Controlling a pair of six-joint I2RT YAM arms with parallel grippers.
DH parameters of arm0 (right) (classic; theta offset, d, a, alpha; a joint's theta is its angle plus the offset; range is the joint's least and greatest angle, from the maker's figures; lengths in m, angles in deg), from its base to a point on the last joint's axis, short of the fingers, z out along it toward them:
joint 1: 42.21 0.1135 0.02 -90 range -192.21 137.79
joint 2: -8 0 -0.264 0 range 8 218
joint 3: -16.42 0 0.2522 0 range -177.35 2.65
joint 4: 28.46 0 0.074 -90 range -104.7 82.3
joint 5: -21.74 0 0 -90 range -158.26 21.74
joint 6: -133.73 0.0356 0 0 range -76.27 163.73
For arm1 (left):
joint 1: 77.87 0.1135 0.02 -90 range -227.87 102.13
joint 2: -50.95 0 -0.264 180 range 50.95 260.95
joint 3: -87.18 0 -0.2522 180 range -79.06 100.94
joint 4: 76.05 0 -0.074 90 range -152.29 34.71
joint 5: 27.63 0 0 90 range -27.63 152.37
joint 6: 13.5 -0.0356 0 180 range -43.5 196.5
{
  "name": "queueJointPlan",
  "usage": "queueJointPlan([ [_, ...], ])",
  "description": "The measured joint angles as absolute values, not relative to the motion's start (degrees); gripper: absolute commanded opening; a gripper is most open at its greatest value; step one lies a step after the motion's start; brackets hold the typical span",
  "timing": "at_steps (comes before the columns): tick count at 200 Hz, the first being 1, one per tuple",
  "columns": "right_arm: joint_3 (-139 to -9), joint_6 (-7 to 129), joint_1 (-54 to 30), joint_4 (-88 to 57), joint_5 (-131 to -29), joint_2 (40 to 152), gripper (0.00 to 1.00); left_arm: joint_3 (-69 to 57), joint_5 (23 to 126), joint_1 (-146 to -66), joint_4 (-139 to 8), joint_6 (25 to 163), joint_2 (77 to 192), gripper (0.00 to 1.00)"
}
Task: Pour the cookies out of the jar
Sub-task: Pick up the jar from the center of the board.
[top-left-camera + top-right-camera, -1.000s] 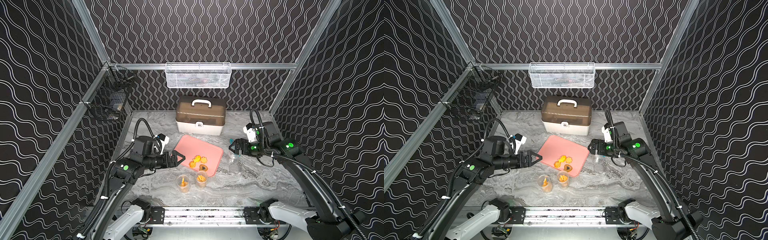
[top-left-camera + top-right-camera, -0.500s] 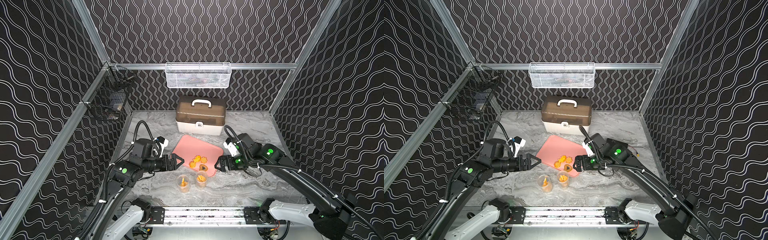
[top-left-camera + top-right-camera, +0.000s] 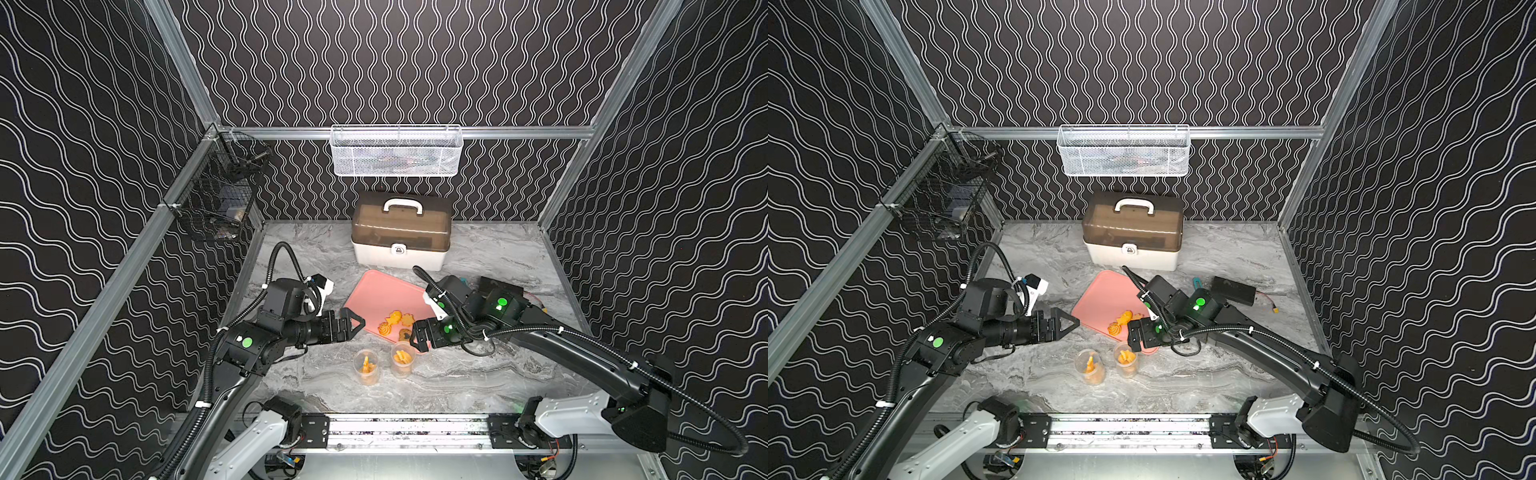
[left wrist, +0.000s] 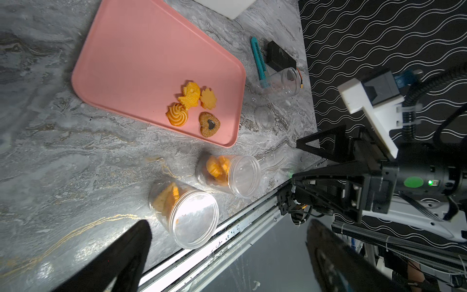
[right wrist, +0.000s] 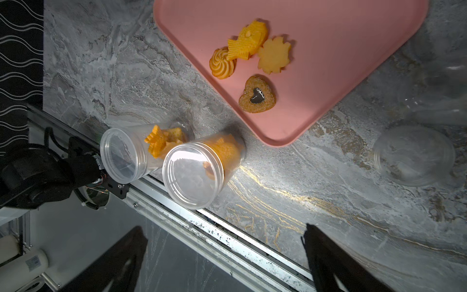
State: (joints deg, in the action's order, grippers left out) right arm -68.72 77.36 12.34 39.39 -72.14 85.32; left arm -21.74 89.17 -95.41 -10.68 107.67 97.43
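Cookies (image 4: 188, 101) of four shapes are shown lying together on a pink tray (image 4: 141, 55), near its front corner. More are packed into a clear jar (image 4: 182, 209) and a second jar (image 4: 227, 174), both stood upright and seemingly lidded, on the marble table (image 4: 63, 164) just beside the tray. The left gripper (image 3: 353, 325) is held beside the tray, jaws spread wide and empty. The right gripper (image 4: 295, 161) is held over the tray's front corner, jaws likewise apart, nothing grasped.

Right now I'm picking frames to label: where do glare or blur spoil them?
Left wrist view: white glare covers one clear plastic jar lid; right wrist view: glare on the other jar's lid, black tool fingers blurred; both top views: sharp throughout.
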Motion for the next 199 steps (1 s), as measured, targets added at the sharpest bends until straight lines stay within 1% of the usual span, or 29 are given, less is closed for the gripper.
queueJointPlan([
  [119, -73.2, 78.7, 19.9, 39.0, -68.8, 95.6, 0.97, -21.3, 87.1, -95.4, -8.9, 107.7, 97.2, 0.99],
  [199, -75.6, 78.7, 21.9, 39.7, -67.7, 99.9, 0.93, -21.3, 86.9, -95.4, -8.5, 107.7, 96.9, 0.99],
])
